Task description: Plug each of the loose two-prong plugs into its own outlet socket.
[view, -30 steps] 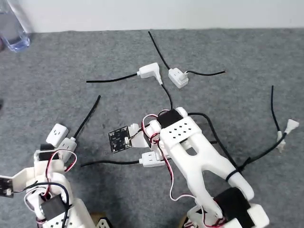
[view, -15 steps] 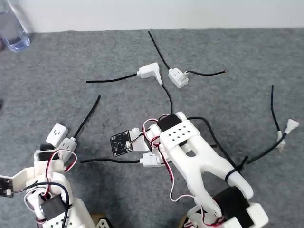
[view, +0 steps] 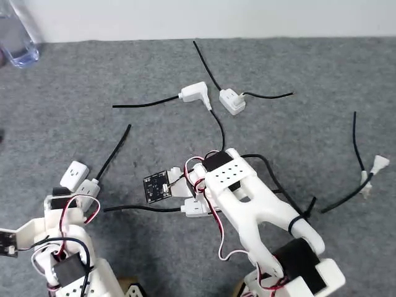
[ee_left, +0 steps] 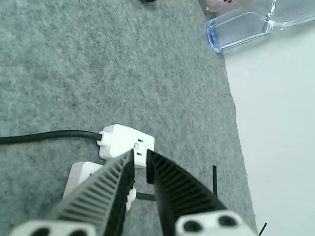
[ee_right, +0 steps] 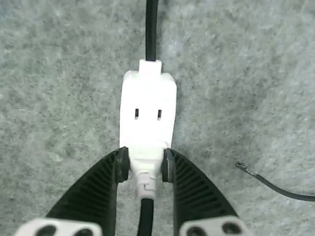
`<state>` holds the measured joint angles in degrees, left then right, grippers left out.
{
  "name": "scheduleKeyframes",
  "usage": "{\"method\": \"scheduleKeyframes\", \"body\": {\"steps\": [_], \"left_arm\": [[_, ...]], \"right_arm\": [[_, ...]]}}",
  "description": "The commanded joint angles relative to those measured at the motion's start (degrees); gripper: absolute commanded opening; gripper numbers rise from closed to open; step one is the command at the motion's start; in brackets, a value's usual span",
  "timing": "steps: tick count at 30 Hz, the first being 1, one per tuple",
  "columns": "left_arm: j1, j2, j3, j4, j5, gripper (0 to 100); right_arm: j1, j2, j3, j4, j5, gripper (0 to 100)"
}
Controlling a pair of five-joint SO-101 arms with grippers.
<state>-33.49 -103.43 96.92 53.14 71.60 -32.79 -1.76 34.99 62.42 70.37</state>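
In the right wrist view a white outlet socket (ee_right: 147, 115) with two slots lies on the grey carpet, a black cord (ee_right: 151, 29) leaving its far end. My right gripper (ee_right: 145, 158) is shut on a white plug at the socket's near end, and the second cord is the plug's. From above, the same socket (view: 197, 209) sits under the right gripper (view: 193, 199) at the table's middle. My left gripper (ee_left: 140, 158) is shut, its tips just above another white socket (ee_left: 125, 142) with a white plug (ee_left: 81, 174) beside it. These lie at the front left (view: 75, 175).
A white plug (view: 194, 93) and a small socket block (view: 232, 101) lie at the back centre with loose cords. Another two-prong plug (view: 377, 164) lies at the far right. A clear bottle (view: 15, 37) stands at the back left corner.
The right arm has shifted slightly down and toward the front with the plug in its gripper, dragging the black cord on its right side. The left arm has not moved.
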Motion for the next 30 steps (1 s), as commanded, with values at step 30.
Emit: {"method": "scheduleKeyframes", "body": {"steps": [30], "left_arm": [[-0.5, -0.6, -0.4, 0.0, -0.5, 4]], "right_arm": [[-15.9, -14.1, -17.4, 22.4, -18.2, 26.6]]}}
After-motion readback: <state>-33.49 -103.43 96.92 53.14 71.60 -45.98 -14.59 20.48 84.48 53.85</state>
